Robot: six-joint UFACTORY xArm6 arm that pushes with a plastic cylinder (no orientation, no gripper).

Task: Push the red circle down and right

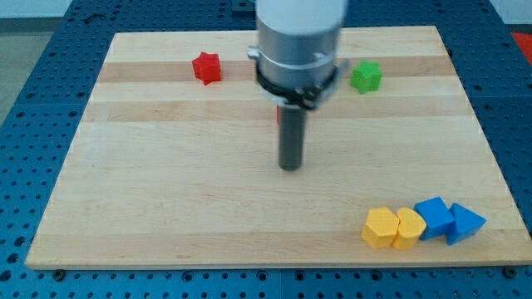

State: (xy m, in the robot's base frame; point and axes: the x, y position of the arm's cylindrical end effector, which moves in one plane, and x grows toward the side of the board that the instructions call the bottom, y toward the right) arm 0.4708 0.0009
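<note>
My tip (290, 167) rests on the board (166, 208) near its middle. The red circle (279, 114) shows only as a thin red sliver at the rod's left edge, just above my tip and mostly hidden behind the rod and the arm's grey body (299, 41). I cannot tell whether the rod touches it.

The main risk, as I judge it, is pushing blind. With the circle hidden, my tip may meet it off-centre, so it slips round the rod and slides left or straight down instead of down and right. My tip also seems to sit below the circle, on the wrong side for that push; moving from here could knock it up the board.

Relative to my tip, the red star (207, 67) lies well up and left, the green block (366, 75) up and right. Two yellow blocks (392, 227) and two blue blocks (449, 221) sit well down and right, touching in a row; a long push could run into them.

There are no jaws: the arm ends in a plain rod, holding nothing.
</note>
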